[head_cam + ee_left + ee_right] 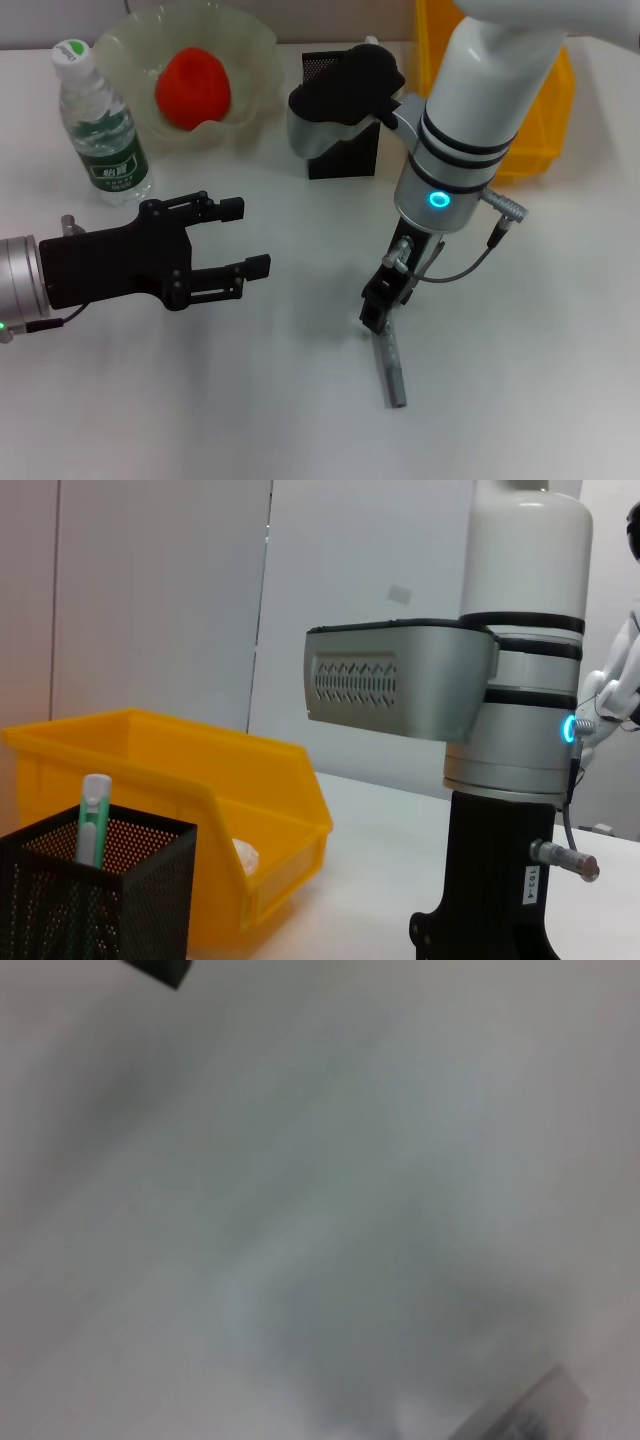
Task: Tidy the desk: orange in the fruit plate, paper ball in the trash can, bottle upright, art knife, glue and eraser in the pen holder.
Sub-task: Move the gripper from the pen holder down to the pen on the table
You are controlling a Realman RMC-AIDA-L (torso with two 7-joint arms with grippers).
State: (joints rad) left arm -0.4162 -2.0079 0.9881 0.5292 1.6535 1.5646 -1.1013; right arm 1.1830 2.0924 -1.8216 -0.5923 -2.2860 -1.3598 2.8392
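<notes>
the left gripper [245, 238] sits at the lower left of the head frame, wrist level, its two black fingers spread open and pointing right. the right arm comes down from the upper right, wrist near vertical; the right gripper [377, 312] points down at centre frame, partly open, though its fingertips are hard to see.

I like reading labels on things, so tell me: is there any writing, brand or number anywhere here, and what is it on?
Bottle: its green label carries white characters, too small to read.
Bottle's cap: a green mark on top, not readable.
Right arm: a small white tag on its black mount, seen in the left wrist view, holds printed digits, too small to read with any certainty.
Nothing readable on the trash can, the pen holder or the fruit plate.
</notes>
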